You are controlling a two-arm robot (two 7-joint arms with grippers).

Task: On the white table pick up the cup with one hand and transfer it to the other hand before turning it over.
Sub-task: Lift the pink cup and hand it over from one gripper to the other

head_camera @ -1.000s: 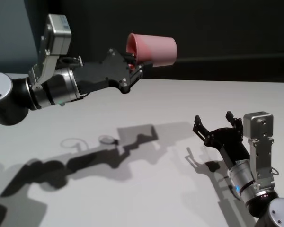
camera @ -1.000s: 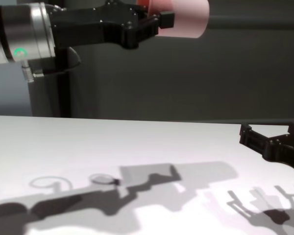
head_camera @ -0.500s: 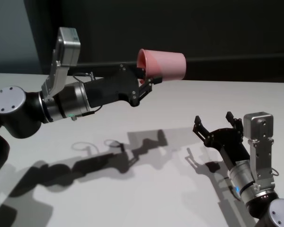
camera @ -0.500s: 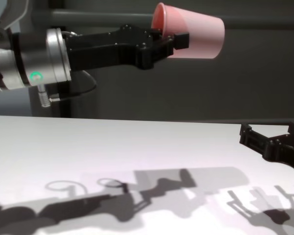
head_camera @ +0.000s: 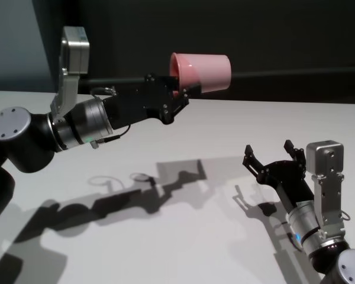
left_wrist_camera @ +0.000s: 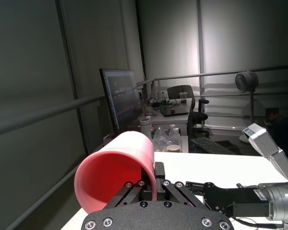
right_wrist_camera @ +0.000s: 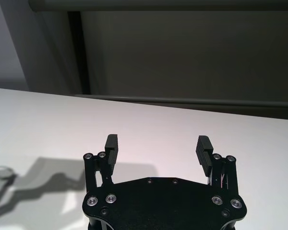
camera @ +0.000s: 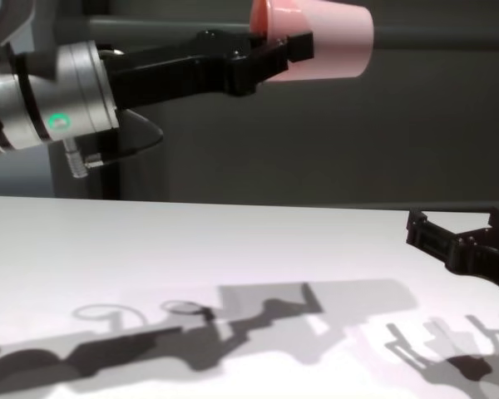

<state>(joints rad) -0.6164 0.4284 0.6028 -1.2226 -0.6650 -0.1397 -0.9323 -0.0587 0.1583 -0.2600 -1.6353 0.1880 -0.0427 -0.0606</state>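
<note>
Salmon-pink, the cup (head_camera: 200,73) lies on its side high above the white table (head_camera: 183,236), its rim pinched in the closed left gripper (head_camera: 178,94); pickup looks done, handover and turning over remain; the right gripper (head_camera: 271,157) waits low near the table, jaws spread wide and empty; since a second ago the left arm has carried the cup slightly rightward

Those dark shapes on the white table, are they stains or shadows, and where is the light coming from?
Head view: they are sharp shadows cast on the white table by the left gripper holding the cup and by the open right gripper. Chest view: they fall toward the near edge, so the light likely comes from behind and above.
</note>
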